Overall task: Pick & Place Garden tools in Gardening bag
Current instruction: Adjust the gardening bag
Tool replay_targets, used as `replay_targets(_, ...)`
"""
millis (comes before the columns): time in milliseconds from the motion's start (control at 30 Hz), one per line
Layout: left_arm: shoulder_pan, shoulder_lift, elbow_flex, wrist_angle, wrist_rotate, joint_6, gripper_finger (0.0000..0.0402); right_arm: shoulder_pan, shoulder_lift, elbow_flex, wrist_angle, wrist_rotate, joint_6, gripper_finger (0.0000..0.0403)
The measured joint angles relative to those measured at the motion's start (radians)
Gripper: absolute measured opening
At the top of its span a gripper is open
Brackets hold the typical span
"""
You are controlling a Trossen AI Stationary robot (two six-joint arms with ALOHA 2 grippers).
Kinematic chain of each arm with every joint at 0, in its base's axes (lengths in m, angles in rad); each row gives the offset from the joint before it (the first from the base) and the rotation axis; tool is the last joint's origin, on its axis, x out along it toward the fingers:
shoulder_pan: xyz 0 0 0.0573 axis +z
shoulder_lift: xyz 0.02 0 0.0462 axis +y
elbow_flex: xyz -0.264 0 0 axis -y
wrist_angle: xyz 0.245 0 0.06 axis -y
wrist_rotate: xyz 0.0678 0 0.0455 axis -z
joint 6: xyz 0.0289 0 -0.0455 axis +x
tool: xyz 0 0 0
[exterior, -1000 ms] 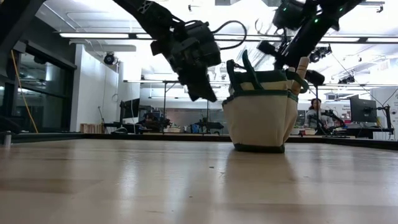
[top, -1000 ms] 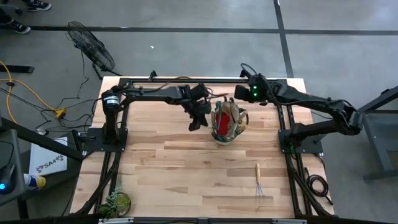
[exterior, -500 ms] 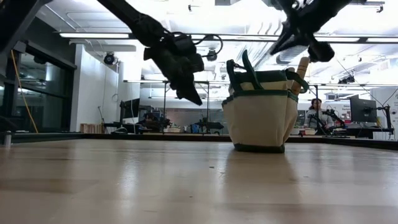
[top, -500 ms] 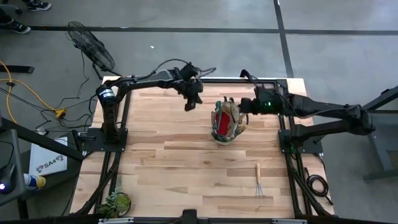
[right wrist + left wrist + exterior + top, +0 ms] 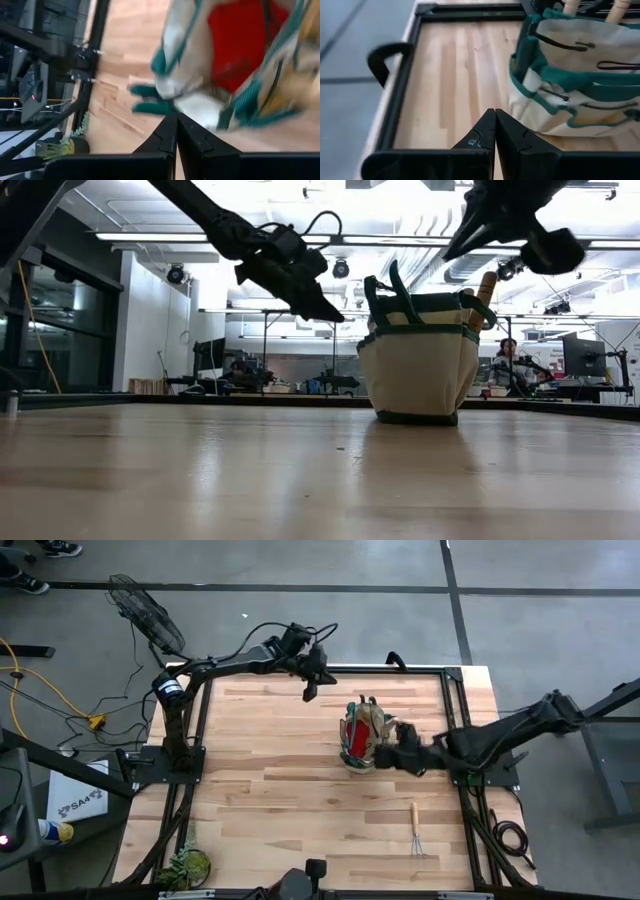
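Gardening bag (image 5: 366,736) stands upright slightly right of centre in the high view, tan canvas with green trim, with a red cloth piece (image 5: 356,738) and wooden handles showing in its open top. Left gripper (image 5: 309,692), fingers shut and empty, hangs near the table's far edge, upper centre of the frame, apart from the bag. Right gripper (image 5: 389,757), also shut and holding nothing, sits just beside the bag's right side. A hand rake (image 5: 416,831) lies alone on the bare boards at lower right, and a leafy plant clump (image 5: 187,864) sits at lower left.

From the low view, the bag (image 5: 415,358) stands right of centre with its green loop handles up and a wooden handle (image 5: 484,292) poking out at its right. Left gripper (image 5: 325,310) points down toward the bag's left, clear of it.

Through the left wrist view, the closed fingers (image 5: 485,134) aim at the table, with the bag (image 5: 580,80) at upper right.

Through the right wrist view, the closed fingers (image 5: 167,132) point at the blurred bag (image 5: 235,65), red cloth inside.
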Motion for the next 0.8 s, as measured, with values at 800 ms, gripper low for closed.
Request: replay_targets(800, -0.035, 0.182, 0.000, 0.261, 0.017, -0.026, 0.0000, 0.190, 0.416, -0.001, 0.276, 0.122, 0.231, 0.0002)
